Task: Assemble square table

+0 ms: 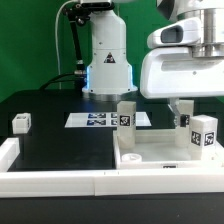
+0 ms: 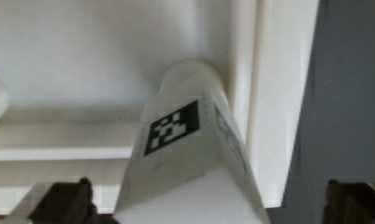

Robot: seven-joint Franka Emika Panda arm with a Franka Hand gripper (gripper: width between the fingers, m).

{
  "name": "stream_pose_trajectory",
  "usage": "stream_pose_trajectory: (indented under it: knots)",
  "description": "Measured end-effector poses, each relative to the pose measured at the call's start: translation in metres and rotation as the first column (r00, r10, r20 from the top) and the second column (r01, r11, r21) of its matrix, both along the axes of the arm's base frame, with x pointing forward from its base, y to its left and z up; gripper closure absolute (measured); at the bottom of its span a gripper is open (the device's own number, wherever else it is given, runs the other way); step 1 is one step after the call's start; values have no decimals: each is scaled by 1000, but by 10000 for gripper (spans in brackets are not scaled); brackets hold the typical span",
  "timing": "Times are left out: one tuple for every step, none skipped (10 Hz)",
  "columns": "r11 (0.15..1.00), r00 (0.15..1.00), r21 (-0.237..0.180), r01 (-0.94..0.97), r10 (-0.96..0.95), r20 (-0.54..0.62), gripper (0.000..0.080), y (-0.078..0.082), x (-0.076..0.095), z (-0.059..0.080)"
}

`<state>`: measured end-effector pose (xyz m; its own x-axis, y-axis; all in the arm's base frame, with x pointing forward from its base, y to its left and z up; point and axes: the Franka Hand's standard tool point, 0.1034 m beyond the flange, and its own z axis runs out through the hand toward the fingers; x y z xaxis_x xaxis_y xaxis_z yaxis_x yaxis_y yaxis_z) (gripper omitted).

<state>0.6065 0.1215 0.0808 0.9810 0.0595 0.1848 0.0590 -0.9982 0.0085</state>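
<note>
End effector [image 2: 210,204] spread wide above the square table slab [image 1: 160,153], a tagged leg block [image 2: 187,150] between its fingers and clear of both, second leg [image 1: 127,115] upright at the slab's far edge, marker board [image 1: 95,120] just beyond, third leg [image 1: 22,122] well apart on the black surface [image 1: 60,140].

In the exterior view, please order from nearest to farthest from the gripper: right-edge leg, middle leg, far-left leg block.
1. Right-edge leg, just beside the gripper.
2. Middle leg, centre of the view.
3. Leg block, far left.
</note>
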Motion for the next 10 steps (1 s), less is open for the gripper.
stream_pose_trajectory:
  knots:
    - [998, 998, -18, -68, 68, 0, 151, -1, 0, 0]
    - [992, 993, -32, -122, 122, -2, 151, -2, 0, 0]
    - [983, 984, -47, -179, 179, -4, 151, -3, 1, 0]
    - [969, 971, -63, -238, 238, -8, 151, -5, 1, 0]
    - [968, 970, -64, -242, 242, -8, 151, -6, 1, 0]
    - [969, 971, -63, -238, 238, -8, 151, -6, 1, 0]
    - [969, 971, -63, -238, 238, -8, 275, -6, 1, 0]
    - [969, 971, -63, -238, 238, -8, 414, -6, 1, 0]
    - [969, 971, -63, -238, 238, -6, 508, -6, 2, 1]
    - [975, 977, -58, -214, 214, -4, 508, -6, 2, 1]
